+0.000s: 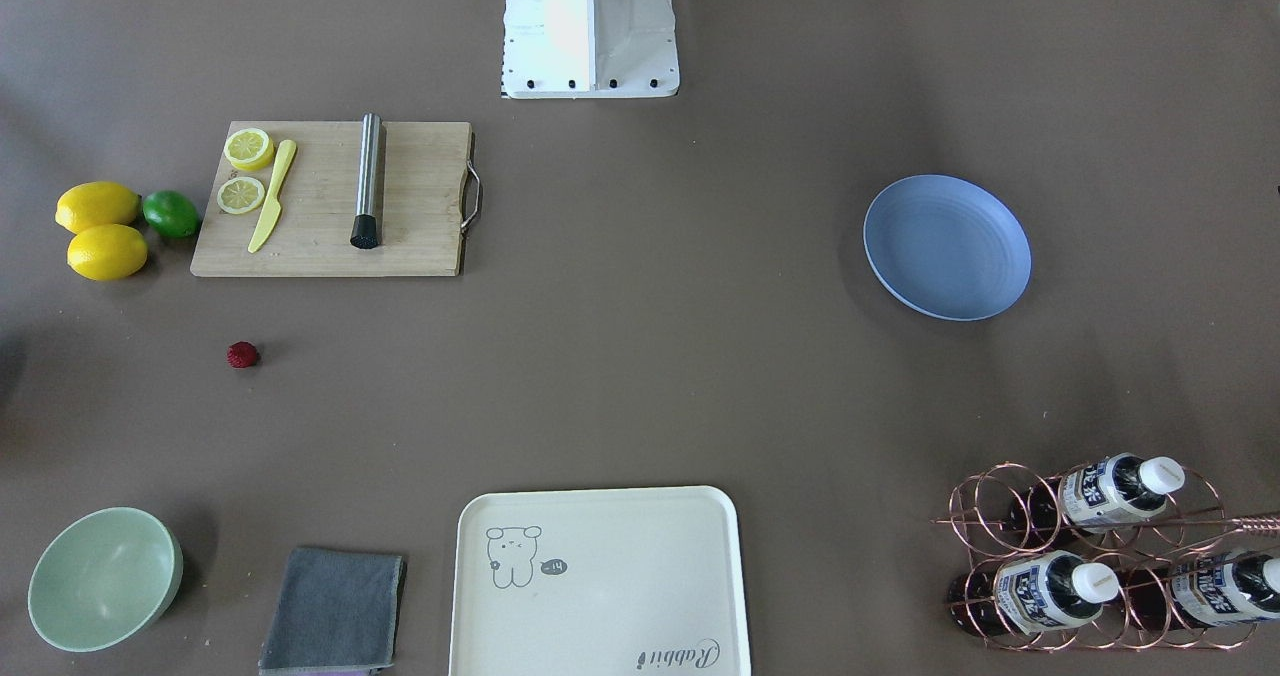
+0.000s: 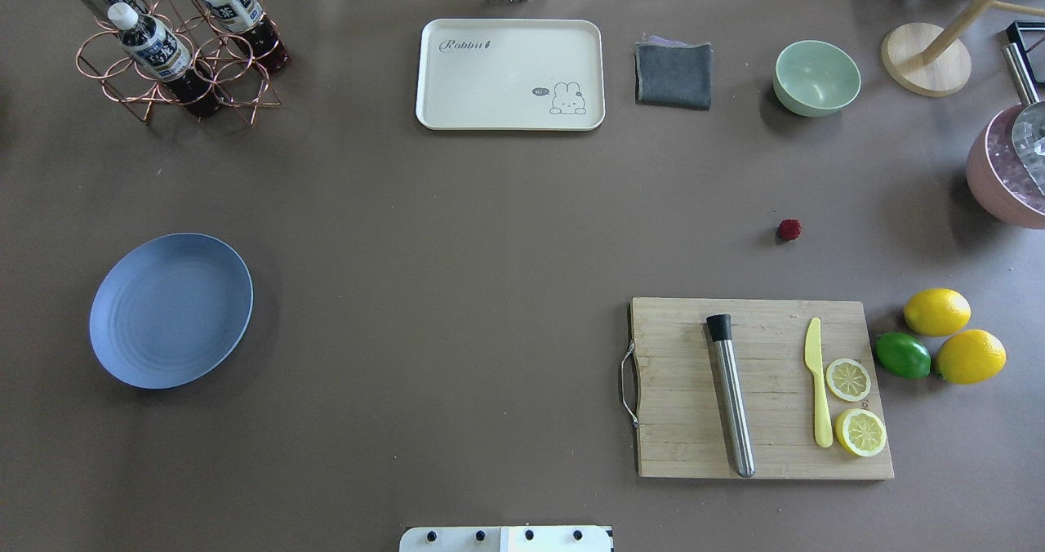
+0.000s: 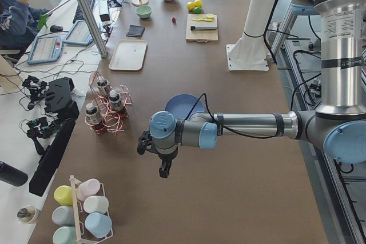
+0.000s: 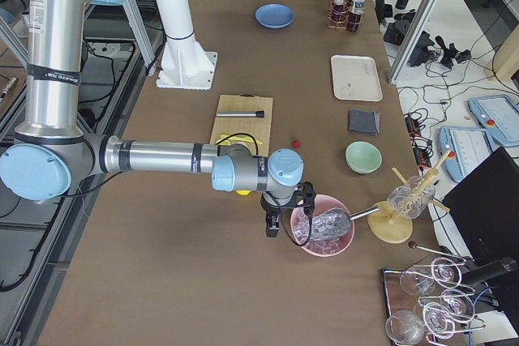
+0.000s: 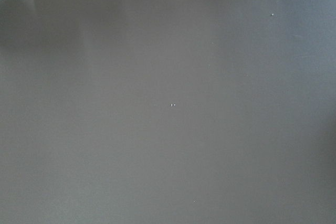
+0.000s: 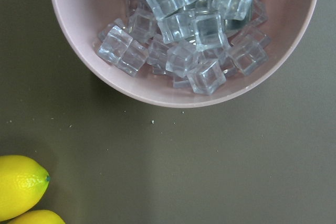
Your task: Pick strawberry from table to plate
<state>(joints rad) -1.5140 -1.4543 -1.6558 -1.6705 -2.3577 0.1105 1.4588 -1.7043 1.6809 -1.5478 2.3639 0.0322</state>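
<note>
On the right half of the table [image 2: 490, 225], the strawberry [image 2: 789, 229] lies alone just beyond the cutting board [image 2: 759, 389], well apart from the plate [image 2: 171, 310] at far left. It looks light, small and roundish, so apt to roll; a gentle pinch from above across its widest middle seems best. Whether the right gripper [image 4: 273, 224], beside the ice bowl [image 4: 321, 251], or the left gripper [image 3: 163, 167] is wide or closed, I cannot tell.
</note>
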